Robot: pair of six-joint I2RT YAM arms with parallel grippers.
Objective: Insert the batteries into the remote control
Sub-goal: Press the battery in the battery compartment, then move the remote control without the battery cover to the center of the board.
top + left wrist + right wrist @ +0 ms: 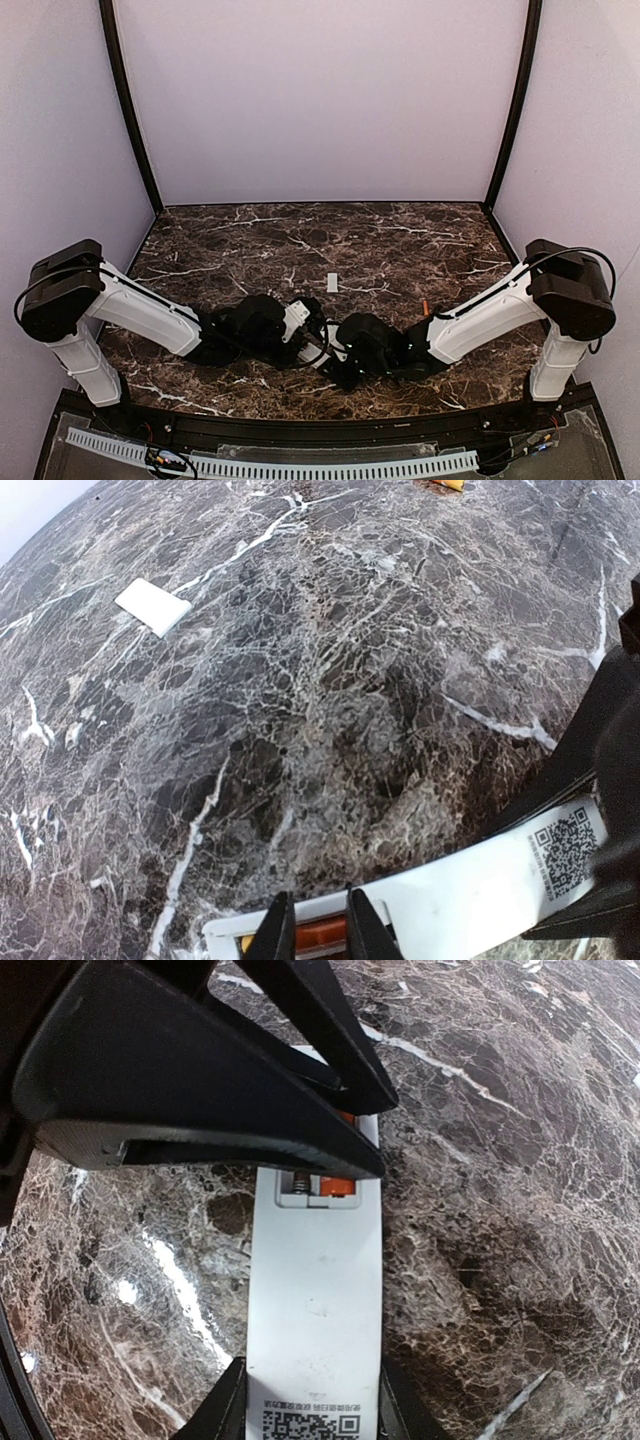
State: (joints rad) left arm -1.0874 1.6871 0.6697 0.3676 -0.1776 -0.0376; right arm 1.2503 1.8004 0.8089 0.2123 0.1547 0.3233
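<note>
Dark marble table [250, 240] fills the lower middle of my overhead view, white veins all over it. Both arms are folded in low toward the near middle, left arm [140, 310] reaching in from its side and right arm [480, 320] from the other, and their wrists almost meet there

The remote control [315, 1300] lies flat on the marble between them, back side up, with a QR label [565, 845] at one end and the open battery slot at the other. The right gripper [312, 1405] has it pinched across its width at the label end, a finger pressed on each long edge

The left gripper [320, 930] is down over the slot end, jaws narrowed to about a battery's width and pressing down on the orange battery [320, 935], which sits low in the slot. From the right wrist I can see a bit of orange and a small metal spring [298, 1185] under those fingers

A flat white rectangle [152, 607] lies by itself further out on the table, well apart from the remote

Spare battery [425, 308] is on the marble just beside the right arm's forearm
</note>
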